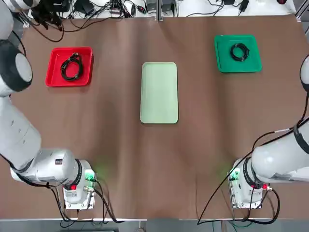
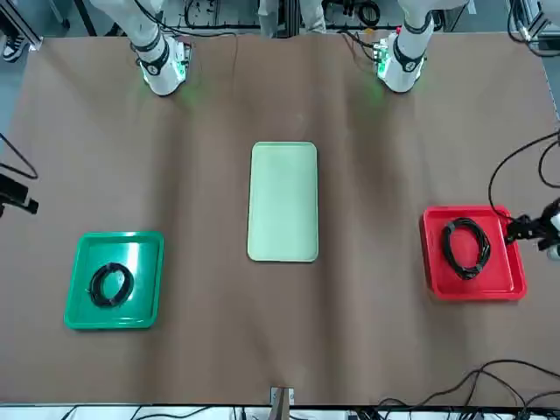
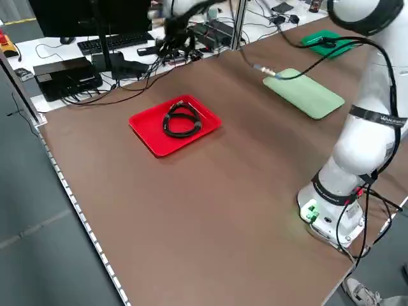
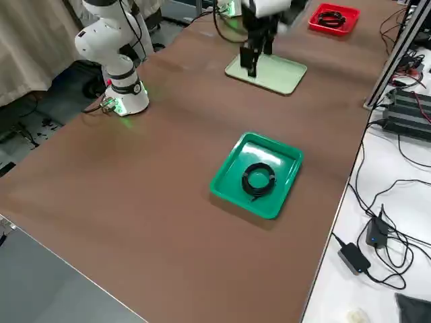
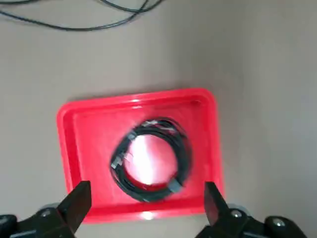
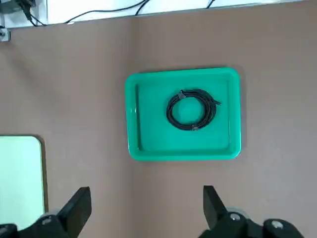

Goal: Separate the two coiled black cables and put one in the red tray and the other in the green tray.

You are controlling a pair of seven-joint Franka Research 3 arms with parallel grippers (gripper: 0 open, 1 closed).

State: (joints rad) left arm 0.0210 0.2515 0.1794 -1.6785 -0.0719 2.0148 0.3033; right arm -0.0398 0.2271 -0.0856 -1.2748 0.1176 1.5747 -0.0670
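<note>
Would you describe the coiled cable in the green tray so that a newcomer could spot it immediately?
On the brown table, find the deep green square tray, far out on the robot's right, beyond the pale green tray. Inside lies a black cable wound into a small, tight ring. The coil in the red tray is larger and looser.
</note>
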